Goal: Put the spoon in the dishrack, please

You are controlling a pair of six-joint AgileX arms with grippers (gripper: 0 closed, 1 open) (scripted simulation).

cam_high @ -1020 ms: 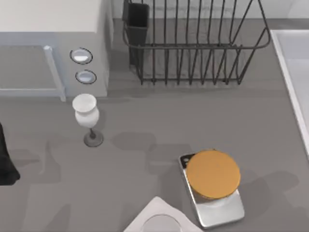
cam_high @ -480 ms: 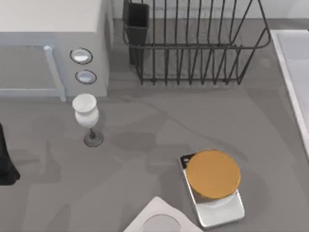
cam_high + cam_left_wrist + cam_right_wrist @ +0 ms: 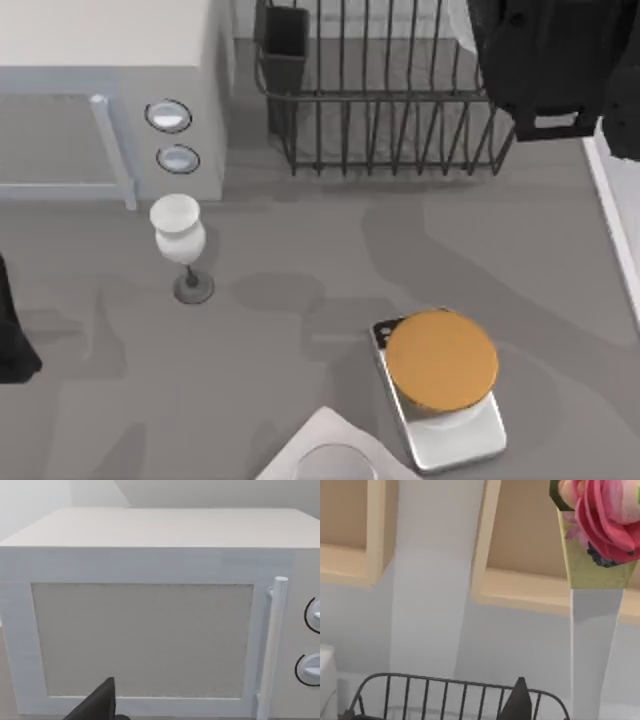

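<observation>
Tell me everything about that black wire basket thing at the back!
The dishrack is a big dark-grey basket of thin upright wire bars with a rim that flares outward. A small dark rectangular cup sits at its left corner. It stands on the grey table, beside the white microwave. The right arm hangs over its right end.

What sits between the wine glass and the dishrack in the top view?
Nothing: bare grey tabletop runs from the white wine glass to the dishrack. The microwave stands beside that stretch, on the left.
</observation>
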